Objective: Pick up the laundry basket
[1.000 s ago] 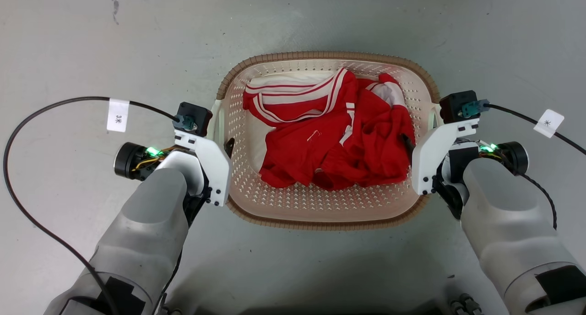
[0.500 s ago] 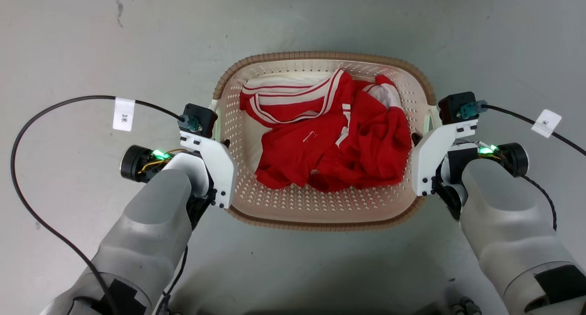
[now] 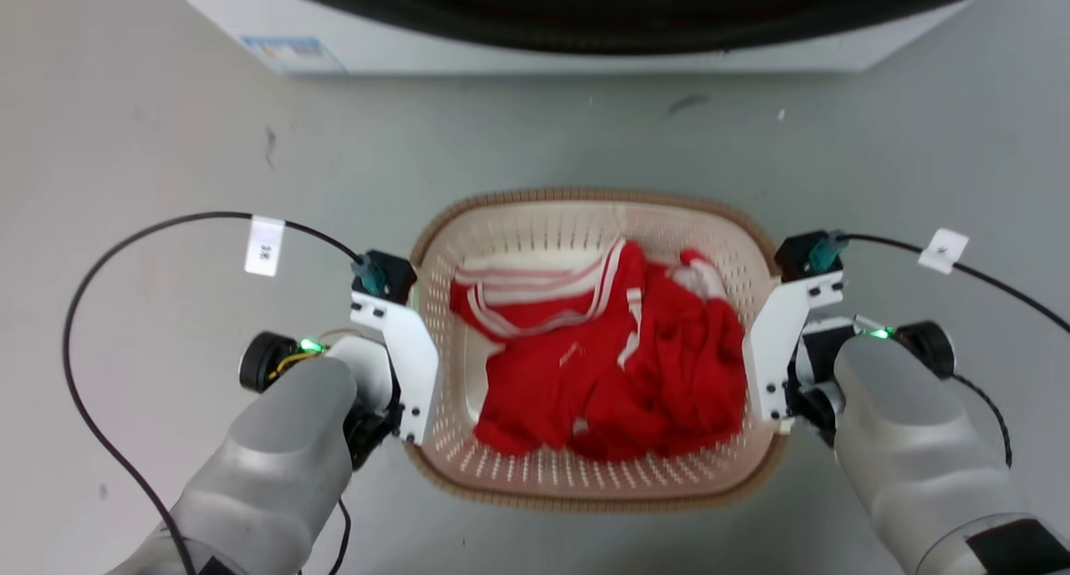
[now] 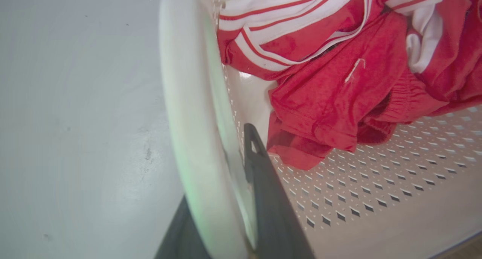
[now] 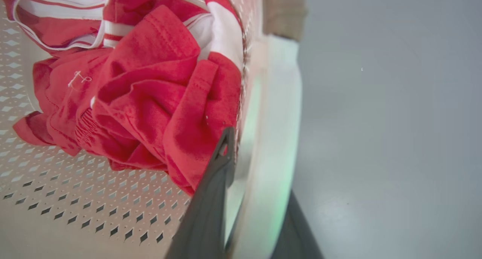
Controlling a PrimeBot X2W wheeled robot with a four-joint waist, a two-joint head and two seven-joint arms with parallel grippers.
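Note:
The laundry basket, cream perforated plastic with a brown ribbed rim, sits between my two arms in the head view and holds red and white clothes. My left gripper is shut on the basket's white left handle, one dark finger inside the wall and one outside. My right gripper is shut the same way on the white right handle. In the head view, white wrist brackets cover both sets of fingers at the basket's sides.
A white washing machine with a dark round opening runs along the top of the head view, just beyond the basket. Grey floor lies all around. Black cables with white tags loop out from both wrists.
The whole head picture has shifted down, so the camera moved and the washing machine came into view. Both grippers stay on the basket's handles, and the basket looks slightly smaller.

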